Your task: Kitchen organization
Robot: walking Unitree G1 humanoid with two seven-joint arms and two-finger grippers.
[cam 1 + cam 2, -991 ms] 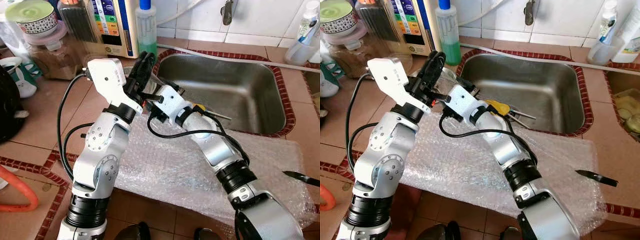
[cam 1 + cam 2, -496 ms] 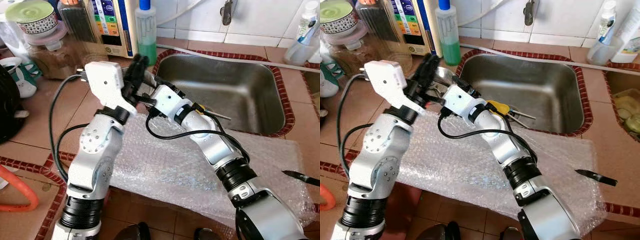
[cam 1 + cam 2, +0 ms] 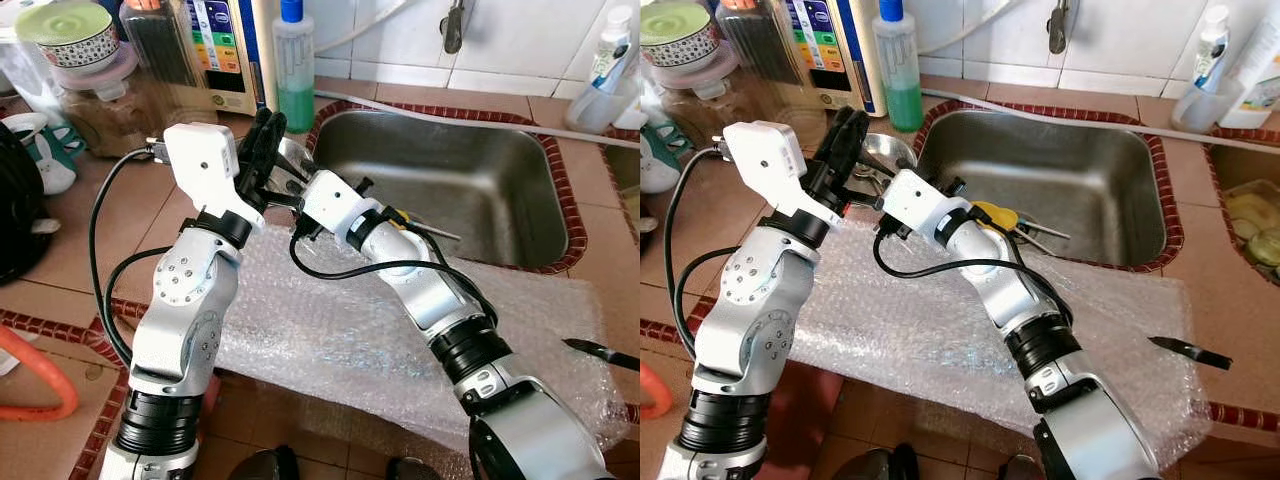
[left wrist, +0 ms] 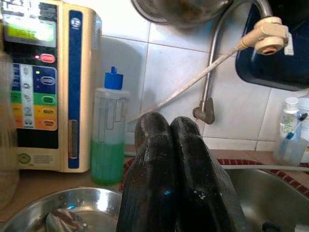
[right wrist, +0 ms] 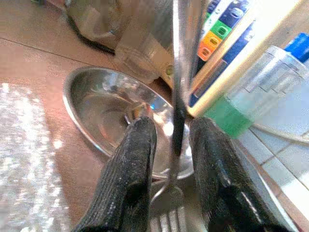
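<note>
Tiled kitchen desk beside steel sink [image 3: 470, 180], bubble wrap [image 3: 380, 340] spread along front edge. Both end effectors meet over steel bowl [image 5: 111, 116] near green soap bottle [image 3: 293, 60]. Left end effector [image 4: 171, 145] pressed together, empty. Right end effector [image 5: 169, 145] spread, metal fork [image 5: 176, 121] standing between fingers.

Head stereo pair looks down from above at bench [image 3: 90, 240], sink [image 3: 450, 180] and both arms, mid range. L wrist cam sits low, faces wall tiles and bottle [image 4: 107, 130], close. R wrist cam looks along claw at bowl [image 5: 101, 113], very close. All share bottle.
</note>
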